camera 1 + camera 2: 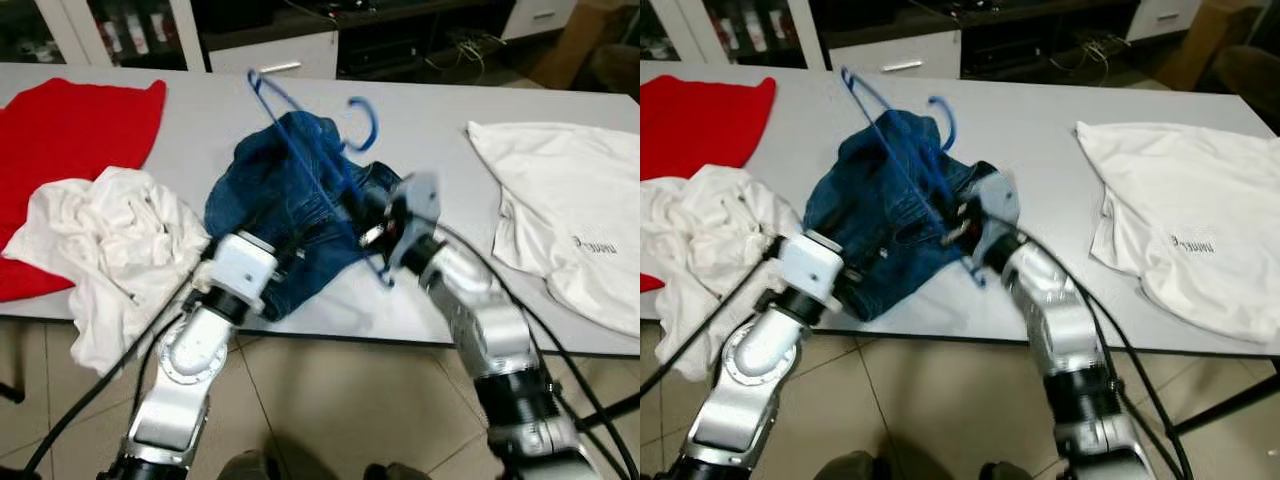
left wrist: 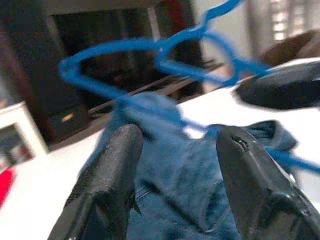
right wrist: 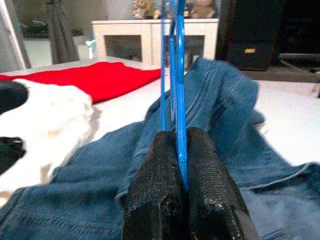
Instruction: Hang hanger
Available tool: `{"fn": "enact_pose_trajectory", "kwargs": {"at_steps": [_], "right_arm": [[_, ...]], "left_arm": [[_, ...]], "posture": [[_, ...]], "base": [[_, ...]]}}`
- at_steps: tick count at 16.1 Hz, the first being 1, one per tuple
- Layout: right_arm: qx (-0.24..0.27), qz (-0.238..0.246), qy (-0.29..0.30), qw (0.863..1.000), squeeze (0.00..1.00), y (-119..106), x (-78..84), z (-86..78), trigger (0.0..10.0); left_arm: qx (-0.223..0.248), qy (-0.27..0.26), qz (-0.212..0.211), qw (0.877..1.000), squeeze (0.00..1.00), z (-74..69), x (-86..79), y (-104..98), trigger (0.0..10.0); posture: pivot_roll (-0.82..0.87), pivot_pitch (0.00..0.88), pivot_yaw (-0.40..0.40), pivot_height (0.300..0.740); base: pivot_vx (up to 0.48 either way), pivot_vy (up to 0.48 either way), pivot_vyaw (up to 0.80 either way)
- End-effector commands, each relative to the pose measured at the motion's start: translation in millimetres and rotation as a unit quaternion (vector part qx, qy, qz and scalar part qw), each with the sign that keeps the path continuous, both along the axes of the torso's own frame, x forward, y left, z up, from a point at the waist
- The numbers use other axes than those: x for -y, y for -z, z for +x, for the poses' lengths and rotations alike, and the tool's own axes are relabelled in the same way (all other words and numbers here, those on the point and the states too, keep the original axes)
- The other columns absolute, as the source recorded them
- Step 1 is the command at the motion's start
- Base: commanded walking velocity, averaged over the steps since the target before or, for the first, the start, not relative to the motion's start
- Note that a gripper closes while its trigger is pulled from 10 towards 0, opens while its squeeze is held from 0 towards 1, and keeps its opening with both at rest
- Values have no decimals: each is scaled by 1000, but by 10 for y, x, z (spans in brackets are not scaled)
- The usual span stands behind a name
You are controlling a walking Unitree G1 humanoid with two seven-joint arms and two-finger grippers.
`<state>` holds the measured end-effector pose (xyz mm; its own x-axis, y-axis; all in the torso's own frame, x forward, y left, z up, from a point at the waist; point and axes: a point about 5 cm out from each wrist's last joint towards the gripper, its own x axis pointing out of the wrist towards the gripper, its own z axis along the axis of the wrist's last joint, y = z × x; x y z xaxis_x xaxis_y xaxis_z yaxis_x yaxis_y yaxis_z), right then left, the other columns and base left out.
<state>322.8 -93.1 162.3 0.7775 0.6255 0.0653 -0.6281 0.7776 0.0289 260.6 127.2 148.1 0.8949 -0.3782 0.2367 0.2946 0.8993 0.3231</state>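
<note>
In the middle of the head-camera frame a blue plastic hanger [image 1: 310,150] stands tilted above a crumpled pair of blue jeans [image 1: 290,215] on the grey desk [image 1: 420,110]. Its hook curls toward the upper centre of the frame, and its lower corner reaches down to the right end effector [image 3: 181,150]. In the right wrist view, that end effector's two black fingers are pressed together on the hanger's thin bar, so it has a firm pinch on the frame.

The left end effector [image 2: 175,165] sits at the near edge of the denim, lower centre-left of the frame. Its fingers [image 2: 112,170] are spread wide with nothing between them; cloth lies beyond them and the hanger loops above.

To the left lie a crumpled white garment [image 1: 110,240] and a red cloth [image 1: 70,125]; a white shirt [image 1: 570,210] is spread at the right.

As for progress, the hanger is picked up and partly raised, but the jeans look only bunched beneath it, not draped over the bar. No rail or hook to hang it on is visible, so threading the garment, lifting it clear and carrying it to a hanging place all appear to remain.
</note>
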Motion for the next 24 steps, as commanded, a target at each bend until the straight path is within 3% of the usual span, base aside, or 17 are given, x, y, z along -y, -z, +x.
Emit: {"fn": "enact_pose_trajectory", "kwargs": {"at_steps": [1, 5, 8, 14, 18, 19, 20, 22, 24], "right_arm": [[-5, 4, 20, 1000, 0, 8, 75, 46, 10000], [3, 7, 45, 999, 0, -30, 76, 149, 10000], [15, -1, 42, 999, 0, -90, 63, 173, 10000], [39, -47, 76, 995, 0, 7, 253, 22, 10000], [90, -78, 102, 988, 0, -103, 329, 26, 10000], [133, -125, 102, 978, 0, -93, 365, -22, 10000], [137, -131, 102, 977, 0, -80, 372, -31, 10000], [192, -182, 110, 958, 0, -47, 363, -78, 10000], [224, -196, 98, 950, 0, -58, 306, -110, 10000]], "left_arm": [[-15, -26, -17, 999, 0, 25, -70, 12, 10000], [-52, -117, -68, 989, 0, 143, -263, 66, 10000], [-55, -120, -79, 988, 0, 155, -255, 50, 10000], [-55, -83, -70, 993, 0, 178, -162, 40, 10000], [-44, -70, -76, 994, 0, 215, -106, -11, 10000], [-44, -70, -86, 993, 0, 200, -80, -19, 10000], [-44, -70, -86, 993, 0, 195, -70, -13, 10000], [-52, -62, -82, 993, 0, 144, -50, 33, 10000], [-53, -57, -64, 995, 0, 115, -85, 55, 10000]], "posture": [[134, 11, -19, 740], [152, 0, -51, 740], [118, 20, -48, 740], [39, 52, -20, 740], [20, 59, -31, 740], [34, 55, -34, 740], [36, 54, -35, 740], [50, 51, -46, 740], [54, 49, -47, 740]], "base": [[0, 0, 0], [0, 0, 0], [0, 0, 0], [0, 0, 0], [0, 0, 0], [0, 0, 0], [0, 0, 0], [0, 0, 0], [0, 0, 0]]}}
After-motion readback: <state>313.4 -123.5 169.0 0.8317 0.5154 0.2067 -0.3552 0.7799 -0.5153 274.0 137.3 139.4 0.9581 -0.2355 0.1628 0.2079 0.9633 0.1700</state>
